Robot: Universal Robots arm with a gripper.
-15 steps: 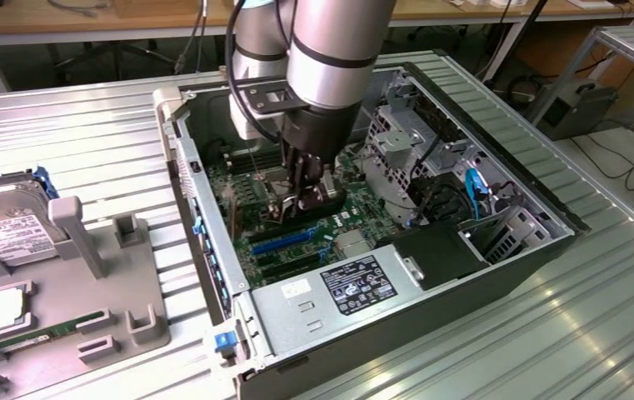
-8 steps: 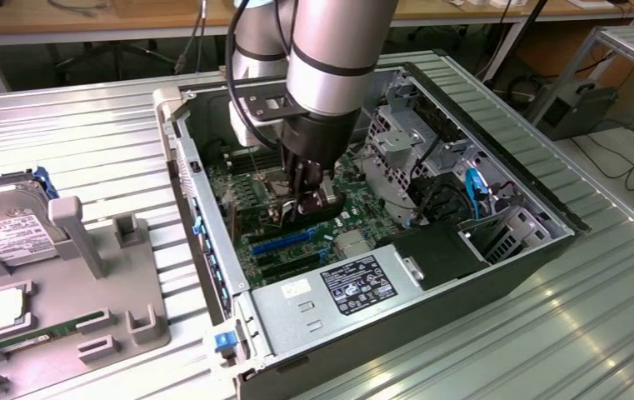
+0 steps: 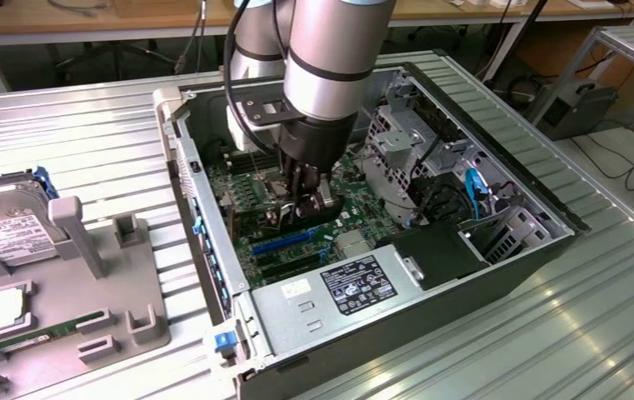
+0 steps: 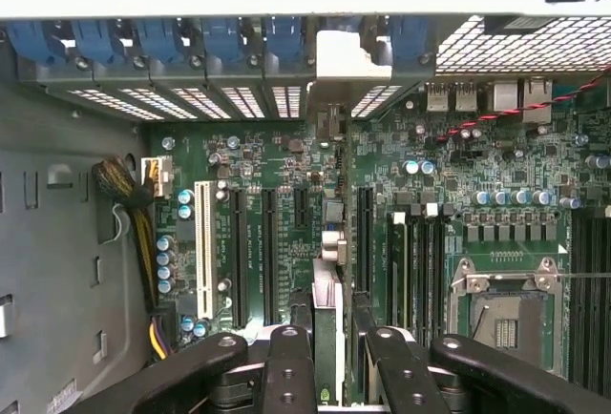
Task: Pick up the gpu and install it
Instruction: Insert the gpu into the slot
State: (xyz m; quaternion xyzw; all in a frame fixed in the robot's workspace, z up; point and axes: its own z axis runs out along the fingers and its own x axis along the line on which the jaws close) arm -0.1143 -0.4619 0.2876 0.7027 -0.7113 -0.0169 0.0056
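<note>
In the exterior view, the arm reaches down into the open computer case [image 3: 516, 250], which lies on its side on the metal table [image 3: 583, 333]. The pincer [image 3: 307, 200] hangs low over the motherboard [image 3: 261, 196]. It is pressed together on the gpu [image 3: 325, 208], of which a dark face shows between the fingers. I judge that the step in hand is the seating of the card. To do it well, the card should be kept upright, with its lower edge exactly along 1 slot. The push should go straight down, without tilt.

In the wrist view, the 2 fingers [image 4: 286, 366] of the pincer [image 4: 334, 342] are close together and pinch the gpu [image 4: 326, 290]. The card is seen edge-on, as a silver end and a thin green board. It stands above the black expansion slots [image 4: 269, 252], between 2 long ones. Whether its edge touches a slot I cannot tell. Its silver end points toward the rear wall with the blue clips [image 4: 205, 42], which seems the right direction for the bracket.
</note>
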